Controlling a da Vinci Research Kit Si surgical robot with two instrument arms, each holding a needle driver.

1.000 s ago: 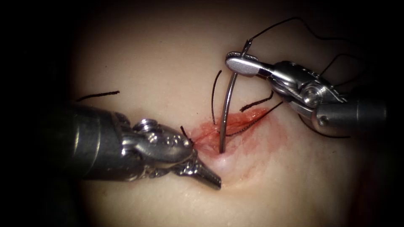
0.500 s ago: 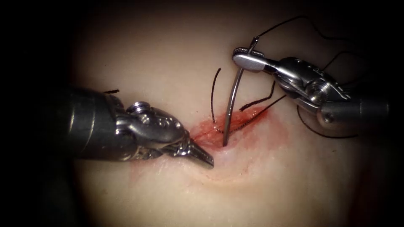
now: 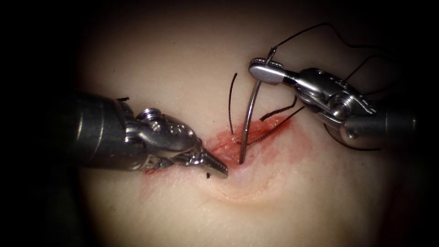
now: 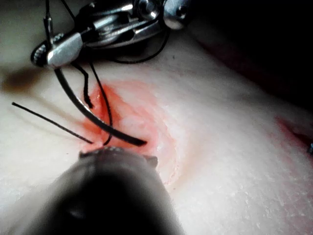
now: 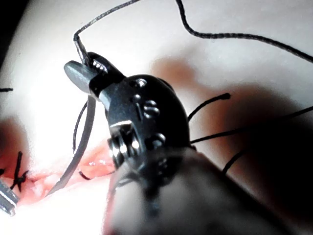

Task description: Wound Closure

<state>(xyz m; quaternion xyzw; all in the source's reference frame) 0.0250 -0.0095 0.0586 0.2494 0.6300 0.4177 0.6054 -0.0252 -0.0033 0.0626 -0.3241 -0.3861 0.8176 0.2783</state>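
The tissue (image 3: pixel 183 64) is pale, and the cut (image 3: pixel 256 137) runs slantwise across its middle, ringed by red fluid (image 3: pixel 292 151). Cut ends of thread (image 3: pixel 232 103) stand up just beside the cut.

The left arm's tool (image 3: pixel 218 168) comes in low from the endoscope view's left, its shaft almost level and its jaws together in a narrow point that holds nothing. The tip rests on or just above the tissue at the cut's left end.

The right arm's tool (image 3: pixel 265 73) reaches in from the right with its wrist bent, and its jaws are clamped on the needle (image 3: pixel 249 114) close to its tail end, where the thread (image 3: pixel 315 29) joins.

The needle's long axis stands nearly upright in the endoscope view, curving down from the right tool's jaws to the cut. Its point meets the tissue at the cut's lower lip, just right of the left tool's tip; how deep it sits cannot be told.

That is the relation that matters: the needle's point lies just beside the left tool, to its right and slightly above, so the left arm is the nearer one to the point, while the right arm has the tail. The thread loops away up and right over the tissue from the needle's tail.
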